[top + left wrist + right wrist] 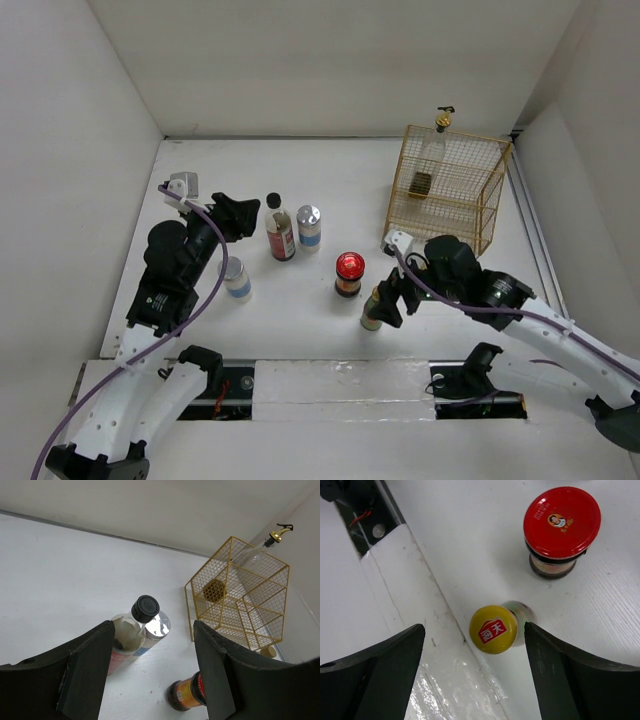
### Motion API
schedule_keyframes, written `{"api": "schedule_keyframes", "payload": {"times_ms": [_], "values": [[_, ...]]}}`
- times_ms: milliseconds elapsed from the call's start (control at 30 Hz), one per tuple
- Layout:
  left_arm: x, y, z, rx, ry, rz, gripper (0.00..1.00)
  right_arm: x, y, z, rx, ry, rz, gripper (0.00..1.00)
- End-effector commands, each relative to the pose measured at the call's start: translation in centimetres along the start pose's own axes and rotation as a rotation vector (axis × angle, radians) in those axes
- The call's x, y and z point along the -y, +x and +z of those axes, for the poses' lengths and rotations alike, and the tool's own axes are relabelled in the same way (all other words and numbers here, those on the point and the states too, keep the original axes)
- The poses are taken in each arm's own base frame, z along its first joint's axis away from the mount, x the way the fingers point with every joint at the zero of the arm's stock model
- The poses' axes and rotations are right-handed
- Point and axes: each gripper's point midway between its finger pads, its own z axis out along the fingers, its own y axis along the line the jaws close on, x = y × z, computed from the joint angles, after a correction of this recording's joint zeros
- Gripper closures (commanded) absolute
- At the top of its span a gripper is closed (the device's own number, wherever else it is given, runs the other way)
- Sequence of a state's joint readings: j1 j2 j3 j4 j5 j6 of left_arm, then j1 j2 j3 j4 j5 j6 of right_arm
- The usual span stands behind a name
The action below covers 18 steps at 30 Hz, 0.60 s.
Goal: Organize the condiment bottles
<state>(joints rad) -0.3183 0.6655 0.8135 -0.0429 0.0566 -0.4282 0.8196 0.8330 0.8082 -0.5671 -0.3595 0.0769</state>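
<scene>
low and right of centre in the top view, your right tool (474,642) hangs over the gold-capped green bottle (372,312), fingers spread wide, one on each side of the cap, neither touching it as far as the wrist view shows. the bottle stands upright at the bottom edge of the tabletop (330,180). notice the cap sits nearer the right-hand finger in the wrist frame, so i'd shift across and centre it first. then come down past the cap and close on the body, not the slippery lid. mind the red-lidded jar (561,522) just beside it, toward the upper right of that frame. lift straight up so you don't nudge it. the gold wire basket (470,185) at the upper right, with the pump-top bottle (432,150) already inside, looks like the likely drop. over on the left, your left tool (152,630) is spread apart too, holding nothing, facing the black-capped bottle (145,608) and a silver-lidded jar (159,625).
</scene>
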Motion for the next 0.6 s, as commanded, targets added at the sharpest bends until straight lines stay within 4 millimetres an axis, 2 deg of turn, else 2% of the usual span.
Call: {"api": "schedule_keyframes", "payload": {"times_ms": [0, 233, 367, 533, 567], "values": [[0.9, -1.2, -0.1, 0.035, 0.039, -0.005, 0.40, 1.4, -1.5, 0.9, 0.063, 0.080, -0.009, 0.15], [1.1, -1.1, -0.1, 0.031, 0.047, -0.004, 0.40, 2.8, -2.1, 1.2, 0.104, 0.161, 0.018, 0.30], [1.1, -1.1, -0.1, 0.031, 0.047, -0.004, 0.40, 3.5, -1.6, 1.5, 0.091, 0.195, 0.033, 0.45], [1.1, -1.1, -0.1, 0.031, 0.047, -0.004, 0.40, 4.5, -1.5, 1.5, 0.089, 0.259, 0.032, 0.75], [1.1, -1.1, -0.1, 0.031, 0.047, -0.004, 0.40, 4.5, -2.1, 1.3, 0.106, 0.268, 0.044, 0.79]]}}
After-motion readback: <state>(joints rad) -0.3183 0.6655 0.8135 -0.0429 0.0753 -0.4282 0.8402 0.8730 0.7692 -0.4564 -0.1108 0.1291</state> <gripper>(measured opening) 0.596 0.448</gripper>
